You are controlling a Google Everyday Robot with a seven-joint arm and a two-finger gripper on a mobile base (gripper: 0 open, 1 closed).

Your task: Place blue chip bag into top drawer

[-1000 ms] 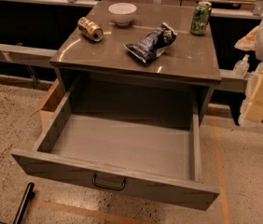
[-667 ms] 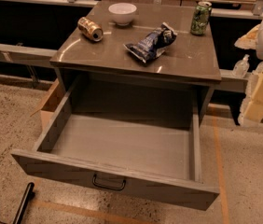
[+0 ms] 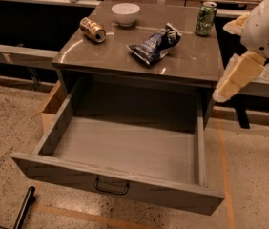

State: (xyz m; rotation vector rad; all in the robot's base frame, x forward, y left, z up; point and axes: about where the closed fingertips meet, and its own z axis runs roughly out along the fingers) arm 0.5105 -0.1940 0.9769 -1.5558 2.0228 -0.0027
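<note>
The blue chip bag (image 3: 154, 44) lies crumpled on the grey table top (image 3: 106, 51), right of its middle. The top drawer (image 3: 125, 151) is pulled wide open below the table and nothing lies in it; its dark bail handle (image 3: 111, 187) shows on the front panel. My gripper (image 3: 233, 78) hangs at the right, cream-coloured, just off the table's right edge and well above the table top. It is well to the right of the bag and holds nothing that I can see.
On the table stand a white bowl (image 3: 125, 13) at the back, a tipped orange can (image 3: 92, 29) at the left and an upright green can (image 3: 205, 18) at the back right. A cardboard box (image 3: 53, 104) sits left of the drawer. A black cable and rod (image 3: 22, 209) lie on the floor.
My arm and gripper have moved left, closer to the table's right edge. The bag, cans, bowl and drawer have not moved.
</note>
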